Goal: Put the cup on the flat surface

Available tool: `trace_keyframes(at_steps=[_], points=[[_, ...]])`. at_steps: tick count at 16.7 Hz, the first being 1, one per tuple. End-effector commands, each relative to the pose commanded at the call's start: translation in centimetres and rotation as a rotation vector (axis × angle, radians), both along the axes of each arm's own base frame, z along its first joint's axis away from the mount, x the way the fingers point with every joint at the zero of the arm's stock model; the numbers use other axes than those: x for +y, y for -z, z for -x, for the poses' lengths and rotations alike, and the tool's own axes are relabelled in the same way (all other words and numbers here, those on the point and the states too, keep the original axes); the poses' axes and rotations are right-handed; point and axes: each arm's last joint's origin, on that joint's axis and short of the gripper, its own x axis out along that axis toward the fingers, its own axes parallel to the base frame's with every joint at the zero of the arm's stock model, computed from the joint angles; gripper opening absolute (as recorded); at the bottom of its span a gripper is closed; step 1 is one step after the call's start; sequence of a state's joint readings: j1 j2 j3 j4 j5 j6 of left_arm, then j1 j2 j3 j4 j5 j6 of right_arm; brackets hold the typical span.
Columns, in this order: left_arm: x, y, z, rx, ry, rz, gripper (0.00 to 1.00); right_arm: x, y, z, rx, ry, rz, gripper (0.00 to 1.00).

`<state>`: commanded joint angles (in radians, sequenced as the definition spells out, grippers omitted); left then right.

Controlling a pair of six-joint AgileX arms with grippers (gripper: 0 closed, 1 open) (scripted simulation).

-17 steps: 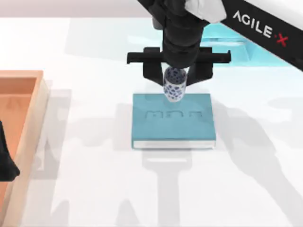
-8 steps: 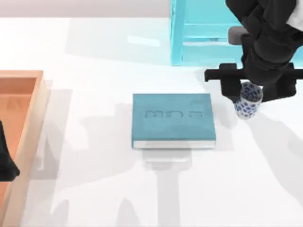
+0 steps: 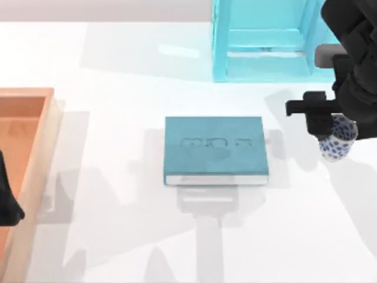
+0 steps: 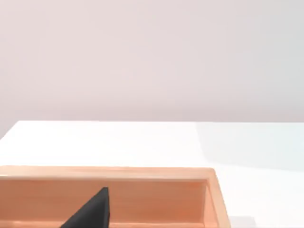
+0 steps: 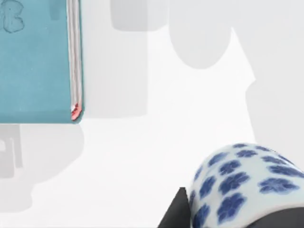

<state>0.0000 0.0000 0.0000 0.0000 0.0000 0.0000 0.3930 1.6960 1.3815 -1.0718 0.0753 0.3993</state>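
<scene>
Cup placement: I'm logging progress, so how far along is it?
Done: the cup is off the teal book and sits over bare tabletop at the table's right. In hand: the right gripper grips the cup, apparently above the surface. Left: lower it, let go and back away. The left gripper is parked over the orange tray at the left.

one cup (image 3: 338, 143), one book (image 3: 215, 149), one tray (image 3: 26, 159)
</scene>
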Motion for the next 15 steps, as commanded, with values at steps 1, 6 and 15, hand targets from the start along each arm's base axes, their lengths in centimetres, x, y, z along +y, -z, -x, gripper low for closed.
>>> trace_keyframes(at_steps=[1, 6, 15], points=[[0.0, 0.0, 0.0, 0.0, 0.0, 0.0, 1.0, 0.2, 0.1, 0.0, 0.005, -0.002, 0.003, 0.0], [0.0, 0.0, 0.0, 0.0, 0.0, 0.0, 1.0, 0.2, 2.2, -0.5, -0.006, 0.002, -0.003, 0.0], [0.0, 0.0, 0.0, 0.0, 0.0, 0.0, 1.0, 0.1, 6.4, -0.8, 0.0, 0.0, 0.0, 0.0]])
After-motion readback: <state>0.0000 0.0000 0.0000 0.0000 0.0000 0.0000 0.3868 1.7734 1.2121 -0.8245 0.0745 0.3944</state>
